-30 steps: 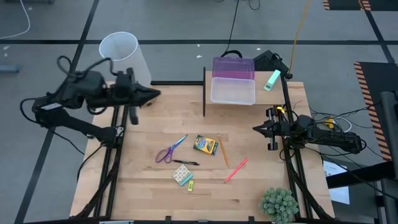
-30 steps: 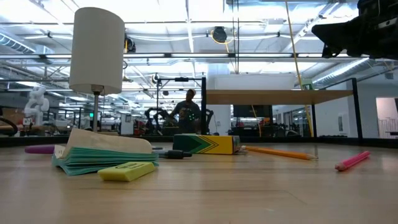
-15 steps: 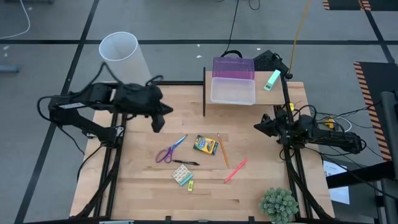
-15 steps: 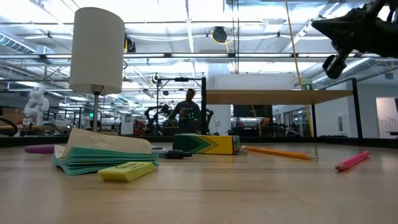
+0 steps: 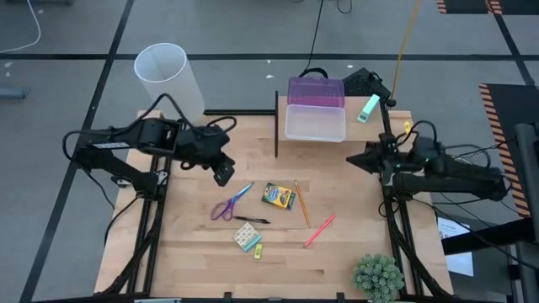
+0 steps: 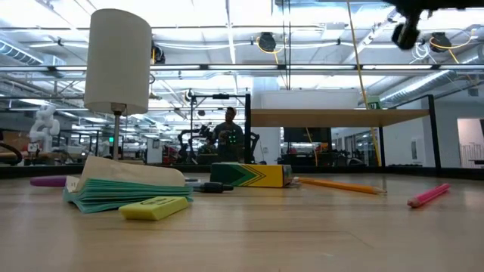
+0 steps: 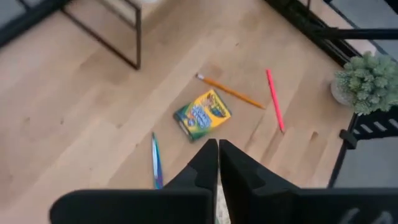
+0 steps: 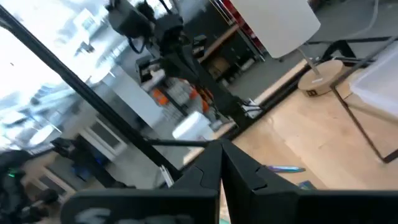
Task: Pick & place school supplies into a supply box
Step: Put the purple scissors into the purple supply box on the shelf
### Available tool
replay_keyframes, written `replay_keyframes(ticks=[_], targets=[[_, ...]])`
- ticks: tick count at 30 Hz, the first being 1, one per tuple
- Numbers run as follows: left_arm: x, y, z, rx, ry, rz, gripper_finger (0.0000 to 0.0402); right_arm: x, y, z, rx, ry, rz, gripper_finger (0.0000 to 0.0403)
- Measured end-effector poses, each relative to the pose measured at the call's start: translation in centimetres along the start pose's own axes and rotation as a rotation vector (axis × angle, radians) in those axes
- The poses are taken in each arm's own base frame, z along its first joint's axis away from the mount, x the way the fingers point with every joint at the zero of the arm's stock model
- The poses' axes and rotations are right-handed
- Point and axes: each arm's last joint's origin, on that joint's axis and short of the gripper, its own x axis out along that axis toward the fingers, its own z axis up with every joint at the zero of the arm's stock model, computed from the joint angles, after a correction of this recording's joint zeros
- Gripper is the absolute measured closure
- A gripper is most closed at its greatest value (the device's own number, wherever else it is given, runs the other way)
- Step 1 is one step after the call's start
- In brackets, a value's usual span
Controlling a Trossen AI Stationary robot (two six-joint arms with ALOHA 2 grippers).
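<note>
The school supplies lie flat on the wooden table: purple-handled scissors, crayon box, orange pencil, pink pen, black pen, teal-edged paper pad and a tiny yellow piece. The supply box stands at the far edge with its purple lid up. My left gripper hangs shut above the table, just far-left of the scissors, and looks down on the crayon box. My right gripper is shut and raised at the right edge, touching nothing.
A tall white lamp shade stands at the far left corner. A small green plant sits at the near right corner. A thin black frame stands left of the supply box. Bare wood lies between the supplies and the box.
My left gripper has swung from the far left edge toward the table's middle and near side, tipping downward over the scissors. My right gripper has risen and gone a little toward the far edge. The supplies have stayed where they were.
</note>
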Motion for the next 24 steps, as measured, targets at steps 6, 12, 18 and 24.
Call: replay_keyframes(ticks=[6,12,18,24], targets=[[0.7,-0.3,-1.0,-0.074,0.071,0.071,0.0378,2.0,3.6,4.3,-0.036,0.033,-0.028,0.0403],[1.6,-0.7,-2.2,-0.127,0.187,0.131,0.0378,4.4,6.5,7.9,-0.072,0.044,-0.041,0.0403],[2.3,-1.6,-3.0,-0.119,0.250,0.126,0.0378,6.4,8.6,10.5,-0.141,0.155,-0.120,0.0403],[3.4,-2.3,-3.6,-0.171,0.301,0.153,0.0378,7.7,9.7,12.0,-0.193,0.258,-0.182,0.0403]])
